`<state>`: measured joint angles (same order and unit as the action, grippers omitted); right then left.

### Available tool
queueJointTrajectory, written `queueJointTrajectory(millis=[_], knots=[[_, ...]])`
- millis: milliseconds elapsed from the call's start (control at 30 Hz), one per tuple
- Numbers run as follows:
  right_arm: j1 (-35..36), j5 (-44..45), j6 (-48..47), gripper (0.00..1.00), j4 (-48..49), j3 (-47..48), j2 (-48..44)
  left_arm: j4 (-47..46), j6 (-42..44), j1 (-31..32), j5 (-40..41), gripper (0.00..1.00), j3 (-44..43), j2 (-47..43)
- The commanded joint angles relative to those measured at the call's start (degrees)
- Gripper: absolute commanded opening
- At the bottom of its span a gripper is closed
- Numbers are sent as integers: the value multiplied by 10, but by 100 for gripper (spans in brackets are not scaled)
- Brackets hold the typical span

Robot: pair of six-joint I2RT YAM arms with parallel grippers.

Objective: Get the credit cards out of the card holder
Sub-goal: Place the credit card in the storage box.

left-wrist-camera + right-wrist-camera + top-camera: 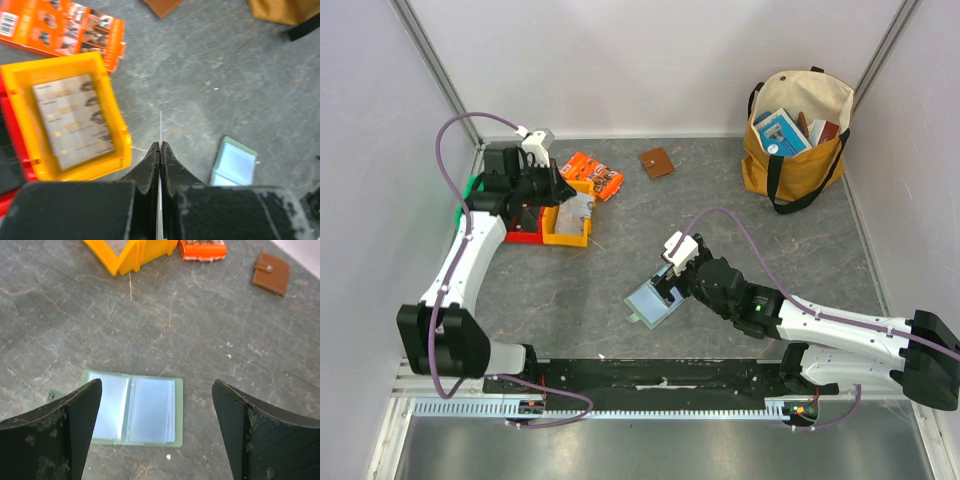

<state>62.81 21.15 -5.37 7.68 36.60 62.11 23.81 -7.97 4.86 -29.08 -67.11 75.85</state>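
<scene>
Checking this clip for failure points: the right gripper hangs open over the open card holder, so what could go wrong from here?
1. The card holder lies flat and thin on the table; the open right gripper may scrape the surface or shove it rather than grip it.
2. The left gripper is shut near the yellow bin, away from the holder, so nothing pins it; it could slide or lift whole.

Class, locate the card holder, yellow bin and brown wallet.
card holder [142, 410], right wrist view, clear inner sleeve.
yellow bin [115, 110], left wrist view, right wall.
brown wallet [271, 273], right wrist view, front flap.
</scene>
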Motion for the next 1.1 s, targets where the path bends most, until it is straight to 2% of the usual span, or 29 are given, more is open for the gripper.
queueJointTrajectory(millis=[0,267,400,467,733,867,967,1067], knots=[[-15,-47,53,98,-18,-28,-26,95,124,-29,22,2,-86,61],[-30,-62,73,98,-21,-50,-30,152,160,-47,65,2,-185,197],[-43,-62,78,98,-19,-54,-25,167,147,-47,58,2,-215,264],[-51,-70,84,98,-18,-56,-19,168,146,-47,30,2,-229,297],[-91,-101,108,98,-17,-57,-4,151,147,-47,19,2,-246,358],[-105,-100,123,98,-18,-55,8,154,136,-45,37,10,-241,365],[-113,-105,145,98,-25,-47,25,148,119,-45,76,28,-233,346],[-119,-121,163,98,-37,-35,51,135,101,-41,120,40,-222,309]])
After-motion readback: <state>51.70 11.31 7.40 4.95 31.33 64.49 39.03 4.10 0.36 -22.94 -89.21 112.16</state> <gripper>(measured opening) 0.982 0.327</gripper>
